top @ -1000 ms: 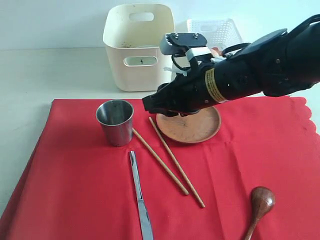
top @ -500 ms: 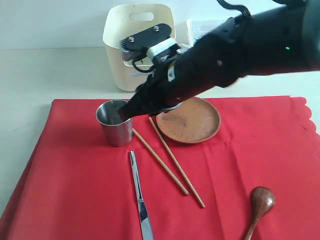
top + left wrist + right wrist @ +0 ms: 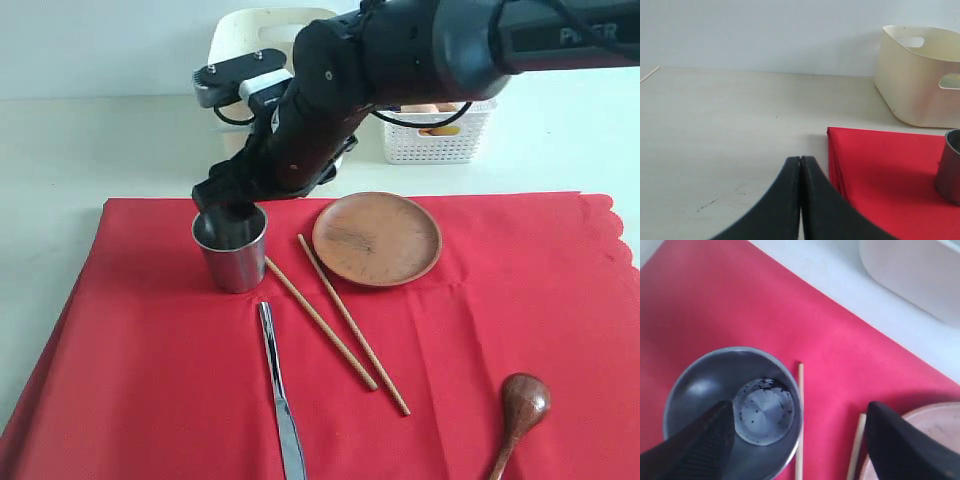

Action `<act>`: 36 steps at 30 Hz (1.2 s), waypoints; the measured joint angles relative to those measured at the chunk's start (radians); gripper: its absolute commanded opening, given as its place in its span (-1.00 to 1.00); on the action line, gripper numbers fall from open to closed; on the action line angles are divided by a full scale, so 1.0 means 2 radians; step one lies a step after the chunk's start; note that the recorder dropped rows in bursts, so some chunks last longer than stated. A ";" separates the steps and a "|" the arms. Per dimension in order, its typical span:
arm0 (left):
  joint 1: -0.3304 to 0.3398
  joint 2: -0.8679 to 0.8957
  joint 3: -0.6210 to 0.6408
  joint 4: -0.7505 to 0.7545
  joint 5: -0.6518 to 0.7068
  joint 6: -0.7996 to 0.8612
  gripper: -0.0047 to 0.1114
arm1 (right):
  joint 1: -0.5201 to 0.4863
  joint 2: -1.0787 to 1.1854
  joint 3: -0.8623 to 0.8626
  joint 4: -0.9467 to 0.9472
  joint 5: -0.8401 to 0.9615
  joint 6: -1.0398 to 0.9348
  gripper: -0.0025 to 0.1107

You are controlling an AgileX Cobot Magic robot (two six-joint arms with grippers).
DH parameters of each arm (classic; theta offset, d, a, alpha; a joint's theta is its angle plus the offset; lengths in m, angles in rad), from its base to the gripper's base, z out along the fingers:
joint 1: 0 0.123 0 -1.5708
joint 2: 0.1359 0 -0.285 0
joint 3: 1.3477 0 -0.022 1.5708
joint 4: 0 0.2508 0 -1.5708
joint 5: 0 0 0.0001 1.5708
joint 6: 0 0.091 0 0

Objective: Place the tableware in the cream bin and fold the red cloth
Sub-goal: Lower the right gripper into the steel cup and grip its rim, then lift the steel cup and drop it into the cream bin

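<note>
Right claw (image 3: 799,415) spread wide over steel cup (image 3: 232,258), nothing held, left claw (image 3: 800,162) pressed shut, brown plate (image 3: 377,238) at cup's three o'clock

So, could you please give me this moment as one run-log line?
right gripper: open, over steel cup rim | left gripper: shut, above table | steel cup: upright on red cloth, ungrasped
</note>
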 measured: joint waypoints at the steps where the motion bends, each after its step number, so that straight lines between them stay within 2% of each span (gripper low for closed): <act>1: 0.000 0.000 0.000 0.000 0.000 0.000 -0.90 | -0.001 0.005 -0.006 0.000 0.006 0.002 0.29; 6: 0.000 0.000 0.000 0.000 0.000 0.000 -0.90 | -0.003 0.021 -0.034 -0.002 0.013 0.003 0.29; 17: 0.000 0.000 0.000 0.000 0.000 0.000 -0.90 | -0.003 0.040 -0.036 -0.002 0.016 0.003 0.25; 20: 0.000 0.000 0.000 0.000 0.000 0.000 -0.90 | -0.003 0.046 -0.036 -0.002 0.000 0.003 0.01; 21: 0.000 0.000 0.000 0.000 0.000 0.000 -0.90 | -0.003 0.049 -0.036 -0.002 -0.003 0.003 -0.10; 22: 0.000 0.000 0.000 0.000 0.000 0.000 -0.90 | -0.003 0.051 -0.036 -0.002 -0.006 0.003 -0.35; 26: 0.000 0.000 0.000 0.000 0.000 0.000 -0.90 | -0.003 0.058 -0.036 -0.002 -0.008 0.003 -0.73; 27: 0.000 0.000 0.000 0.000 0.000 0.000 -0.90 | -0.003 0.059 -0.036 -0.002 -0.008 0.003 -0.90; 28: 0.000 0.000 0.000 0.000 0.000 0.000 -0.90 | -0.003 0.060 -0.036 -0.002 -0.008 0.003 -0.96; 36: 0.000 0.000 0.000 0.000 0.000 0.000 -0.90 | -0.003 0.007 -0.037 -0.003 -0.035 0.003 -0.96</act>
